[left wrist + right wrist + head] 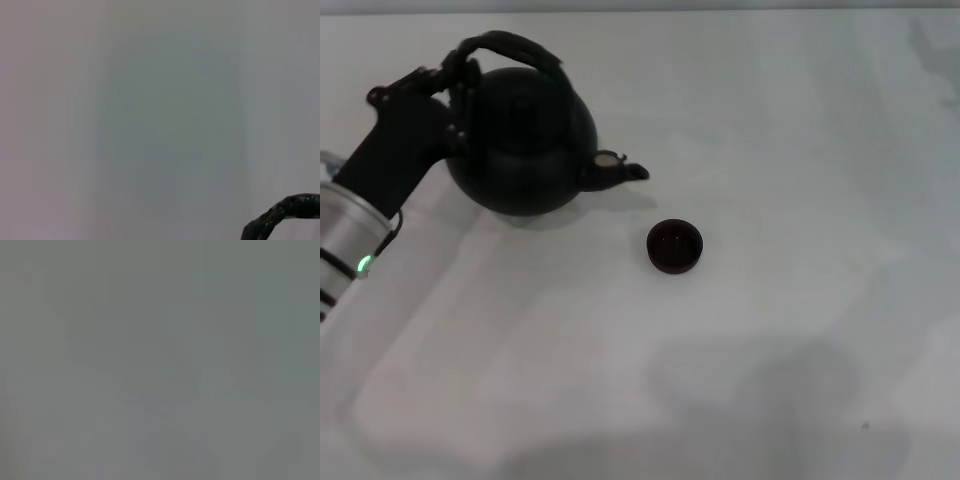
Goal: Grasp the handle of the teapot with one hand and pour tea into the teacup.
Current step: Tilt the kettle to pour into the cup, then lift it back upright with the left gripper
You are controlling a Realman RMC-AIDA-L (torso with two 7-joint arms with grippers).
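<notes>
We see our left pincer (458,72) at the far left of the head view, reaching in from the left edge on its silver arm (345,235) and closed around the left end of the handle (510,45), where the hoop comes down toward the pot's shoulder. The fingers wrap the handle tightly, with no visible gap. The teapot (520,140) sits in the far left part of the bench (770,380), its spout (620,172) pointing right toward the cup (675,246); we cannot tell whether its base rests on the bench or is just lifted. The cup stands upright, near the spout tip but apart from it, a little nearer to us and to the right. In the left wrist view only a curved stretch of the handle (285,212) shows in one corner against plain bench. The right wrist view shows nothing we can make out, and our right pincer is outside every view. Right of the cup and in front of both things the bench lies open up to the picture edges; the pot stands near the far edge.
</notes>
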